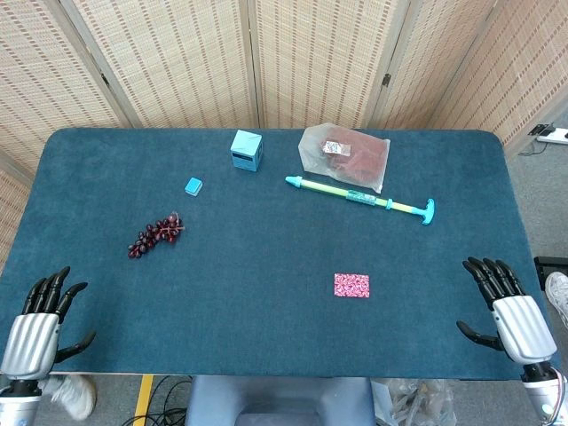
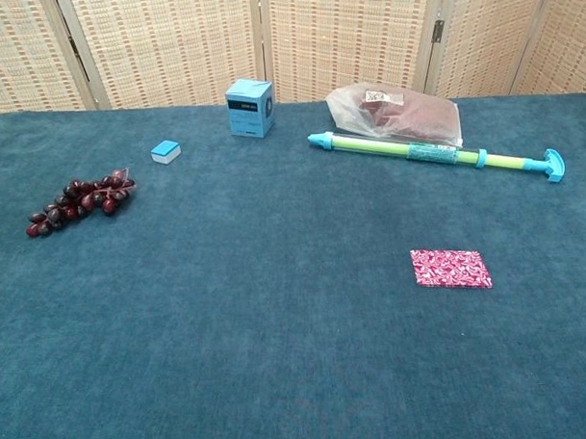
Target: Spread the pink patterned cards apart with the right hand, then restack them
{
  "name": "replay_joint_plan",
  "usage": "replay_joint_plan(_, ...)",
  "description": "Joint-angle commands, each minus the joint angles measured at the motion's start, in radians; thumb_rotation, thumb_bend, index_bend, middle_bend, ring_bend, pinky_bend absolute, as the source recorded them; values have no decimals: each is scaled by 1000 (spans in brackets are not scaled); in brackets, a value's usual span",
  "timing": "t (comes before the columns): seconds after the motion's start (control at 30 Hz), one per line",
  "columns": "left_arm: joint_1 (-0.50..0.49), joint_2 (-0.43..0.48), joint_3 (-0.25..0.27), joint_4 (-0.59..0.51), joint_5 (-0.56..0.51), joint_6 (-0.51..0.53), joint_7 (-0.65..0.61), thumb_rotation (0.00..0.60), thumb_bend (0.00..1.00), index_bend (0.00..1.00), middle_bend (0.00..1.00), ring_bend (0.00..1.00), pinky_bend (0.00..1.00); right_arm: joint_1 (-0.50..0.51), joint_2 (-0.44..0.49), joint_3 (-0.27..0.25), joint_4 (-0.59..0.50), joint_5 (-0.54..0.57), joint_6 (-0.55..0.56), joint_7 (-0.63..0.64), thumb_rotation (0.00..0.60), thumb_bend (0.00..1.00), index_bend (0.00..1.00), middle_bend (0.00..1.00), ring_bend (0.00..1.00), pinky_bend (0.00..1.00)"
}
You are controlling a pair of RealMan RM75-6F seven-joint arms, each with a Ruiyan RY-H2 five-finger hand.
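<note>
On the blue counter (image 1: 266, 302), toward its near right side, the pink patterned cards (image 1: 351, 285) sit squared up in one neat stack, and both hands wait at the near edge, well apart from them. Right hand (image 1: 508, 311) rests at the near right corner with fingers spread wide and holding nothing, left hand (image 1: 40, 321) likewise splayed and unladen at the near left corner. Farther back lie a bunch of dark grapes (image 1: 155, 234), a small blue box (image 1: 246, 150) and a long turquoise-and-green water squirter (image 1: 359, 197).
</note>
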Motion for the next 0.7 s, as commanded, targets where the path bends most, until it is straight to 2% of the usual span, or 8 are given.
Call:
replay_joint_plan(0.03, 0, 1, 0, 1, 0, 1, -1, 600, 230, 219, 30, 21, 90, 0, -2, 0, 1, -1, 0, -2, 600, 238, 32, 120, 20, 51)
replay_joint_plan(0.3, 3, 4, 2, -3, 4, 7, -1, 600, 230, 220, 29, 21, 89, 1, -4, 1, 5, -1, 1, -4, 600, 251, 37, 139, 58, 91)
replay_joint_plan(0.6, 4, 9, 3, -8, 8, 11, -1, 600, 230, 221, 29, 21, 89, 2, -10, 4, 10, -6, 8, -7, 600, 253, 71, 186, 135, 182)
replay_joint_plan(0.7, 4, 10, 5, -8, 9, 10, -3, 600, 230, 221, 30, 21, 90, 7, -7, 4, 7, -8, 1, -11, 600, 254, 94, 228, 187, 226)
